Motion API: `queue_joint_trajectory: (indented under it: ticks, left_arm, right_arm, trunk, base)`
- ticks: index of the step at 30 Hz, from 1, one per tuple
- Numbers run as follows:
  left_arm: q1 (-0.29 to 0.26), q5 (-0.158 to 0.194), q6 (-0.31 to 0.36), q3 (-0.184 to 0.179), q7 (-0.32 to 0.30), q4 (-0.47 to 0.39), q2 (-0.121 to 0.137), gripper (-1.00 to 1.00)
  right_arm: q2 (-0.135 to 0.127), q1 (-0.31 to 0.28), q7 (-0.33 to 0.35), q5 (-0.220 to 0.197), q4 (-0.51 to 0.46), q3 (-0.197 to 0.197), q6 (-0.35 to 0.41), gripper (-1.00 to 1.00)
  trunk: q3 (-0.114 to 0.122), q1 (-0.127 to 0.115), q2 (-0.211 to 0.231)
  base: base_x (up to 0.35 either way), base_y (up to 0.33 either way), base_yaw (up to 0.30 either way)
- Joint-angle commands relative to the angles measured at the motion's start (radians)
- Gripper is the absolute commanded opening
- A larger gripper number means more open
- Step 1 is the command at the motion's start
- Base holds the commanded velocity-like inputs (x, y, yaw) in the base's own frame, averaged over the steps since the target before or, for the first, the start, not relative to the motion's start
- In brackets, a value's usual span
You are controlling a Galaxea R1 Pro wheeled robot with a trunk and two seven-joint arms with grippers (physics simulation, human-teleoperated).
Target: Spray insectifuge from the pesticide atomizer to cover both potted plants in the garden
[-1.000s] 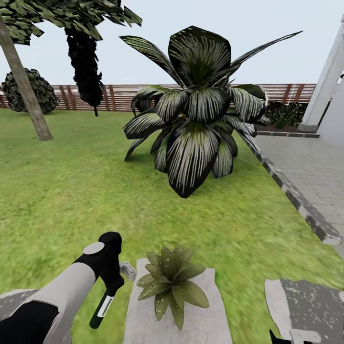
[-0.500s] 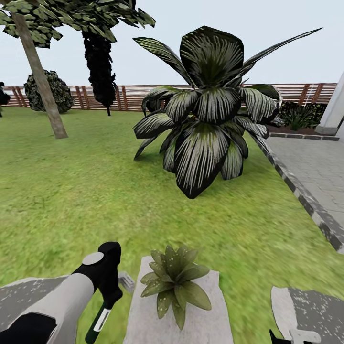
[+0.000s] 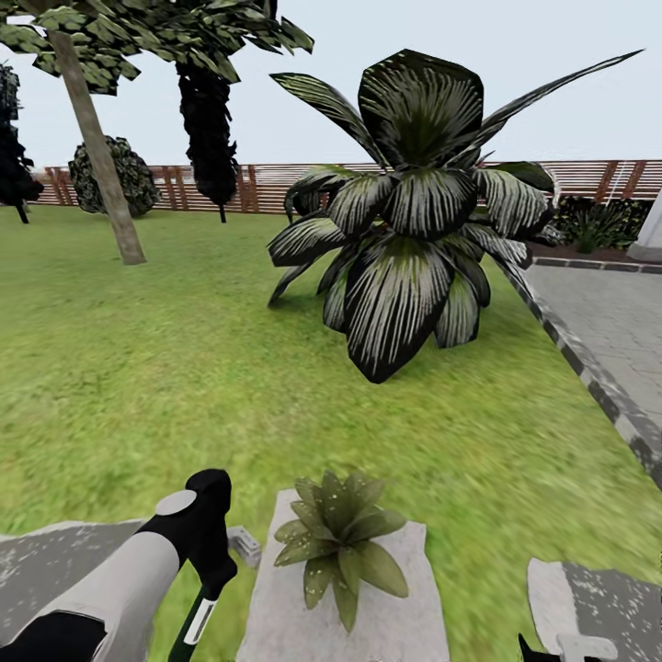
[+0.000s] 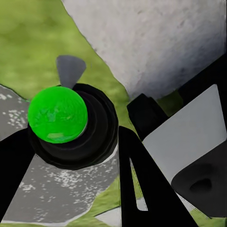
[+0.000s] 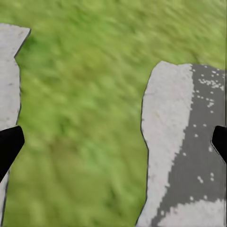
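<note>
One potted plant (image 3: 342,542), a small rosette of broad green leaves, stands on a pale stepping stone (image 3: 276,611) at the near middle of the garden lawn; its pot is hidden under the leaves. Just left of it my left gripper (image 3: 213,577) is shut on the pesticide atomizer (image 3: 198,621), a dark bottle with a white label hanging down. In the left wrist view the atomizer (image 4: 57,114) has a bright green cap in a black collar, with my left gripper (image 4: 71,142) closed around it. My right gripper (image 5: 113,142) is open over grass, its fingertips (image 5: 9,144) wide apart.
A big dark shrub with white-striped leaves (image 3: 414,211) rises behind the plant. A paved path with a kerb (image 3: 607,368) runs along the right. Grey stepping stones lie at the left (image 3: 46,561) and right (image 3: 607,598). A tree trunk (image 3: 97,156) and slatted fence (image 3: 257,184) stand farther back.
The whole view has swung to the left, so shrub, tree and stones sit further right in the picture. The left arm still holds the atomizer beside the plant.
</note>
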Motion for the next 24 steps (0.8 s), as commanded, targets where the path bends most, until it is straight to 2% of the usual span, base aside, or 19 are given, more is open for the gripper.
queue_joint_trajectory:
  ticks: [1,15,19,24]
  left_arm:
    - [0.000,-0.007,0.010,-0.004,-0.010,-0.001,0.000,-1.00]
    - [-0.002,-0.007,0.010,-0.007,-0.008,-0.004,0.000,-1.00]
    - [-0.002,-0.007,0.010,-0.007,-0.008,-0.004,0.000,-1.00]
    - [-0.002,-0.007,0.010,-0.007,-0.008,-0.005,0.001,-1.00]
  right_arm:
    - [0.000,-0.001,0.008,0.002,0.000,-0.009,-0.003,1.00]
    - [0.000,-0.001,0.008,0.002,-0.001,-0.009,-0.003,1.00]
    - [0.000,-0.001,0.008,0.002,-0.001,-0.009,-0.003,1.00]
    - [0.000,-0.001,0.008,0.002,-0.001,-0.009,-0.003,1.00]
  trunk:
    - [-0.001,0.000,0.000]
    - [-0.001,0.000,0.000]
    - [-0.001,0.000,0.000]
    - [-0.001,0.000,0.000]
  base:
    - [-0.120,-0.250,0.056]
    - [-0.043,-0.268,0.011]
    - [-0.005,-0.273,0.221]
    - [-0.183,-0.221,0.273]
